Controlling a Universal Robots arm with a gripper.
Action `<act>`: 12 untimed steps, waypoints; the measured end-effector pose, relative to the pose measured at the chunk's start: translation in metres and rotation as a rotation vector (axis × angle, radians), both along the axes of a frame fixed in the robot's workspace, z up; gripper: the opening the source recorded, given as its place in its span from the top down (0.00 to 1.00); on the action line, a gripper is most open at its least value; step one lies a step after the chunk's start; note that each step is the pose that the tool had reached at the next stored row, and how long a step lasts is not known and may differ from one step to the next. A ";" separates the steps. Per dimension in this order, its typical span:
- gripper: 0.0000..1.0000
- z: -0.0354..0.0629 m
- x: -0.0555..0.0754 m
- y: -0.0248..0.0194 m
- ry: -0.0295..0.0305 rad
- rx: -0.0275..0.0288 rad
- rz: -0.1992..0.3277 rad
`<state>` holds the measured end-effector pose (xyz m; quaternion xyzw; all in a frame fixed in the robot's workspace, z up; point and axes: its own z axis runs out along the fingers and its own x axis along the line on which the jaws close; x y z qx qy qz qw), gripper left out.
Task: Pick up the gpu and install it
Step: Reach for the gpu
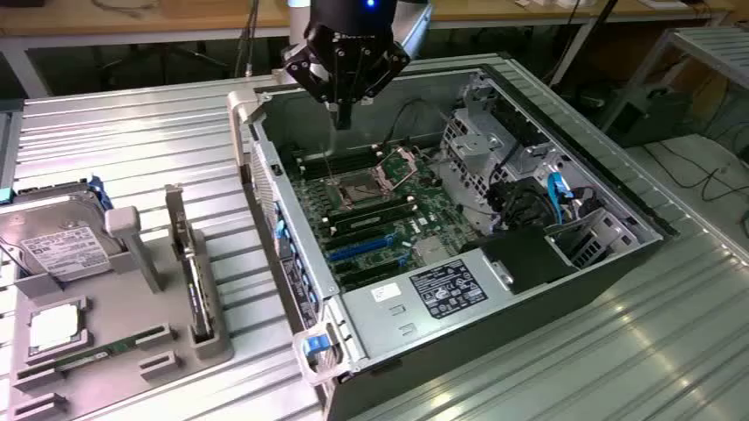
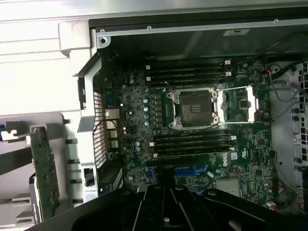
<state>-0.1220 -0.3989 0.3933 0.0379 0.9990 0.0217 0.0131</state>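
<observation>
The gpu (image 1: 195, 272) stands on its edge in a grey holder (image 1: 129, 254) at the exterior view's left, outside the computer case; its green board (image 2: 44, 175) also appears in the wrist view. My gripper (image 1: 342, 116) hangs over the far end of the open case (image 1: 387, 329), well away from the gpu, with its fingers shut together and nothing between them. In the wrist view the dark gripper (image 2: 166, 211) looks down on the motherboard (image 2: 139, 115), close to the blue expansion slots (image 2: 190, 171).
The grey holder also carries a silver hard drive (image 1: 59, 247), a processor chip (image 1: 53, 329) and a narrow memory stick (image 1: 100, 356). Inside the case are the open processor socket (image 2: 195, 108), a drive cage (image 1: 492, 153) and cables (image 1: 550, 197). Everything rests on a ribbed metal table (image 1: 140, 140).
</observation>
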 end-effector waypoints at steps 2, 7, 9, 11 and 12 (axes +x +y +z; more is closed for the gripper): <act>0.89 0.0000 -0.002 0.0000 0.0000 0.0000 0.000; 0.89 0.0000 -0.013 0.0000 0.0000 0.0000 0.000; 0.89 0.0000 -0.016 -0.0001 -0.0001 0.0000 0.000; 0.89 0.0000 -0.020 -0.0001 0.0000 -0.0001 0.000; 0.89 0.0000 -0.021 -0.0001 0.0001 -0.0001 0.000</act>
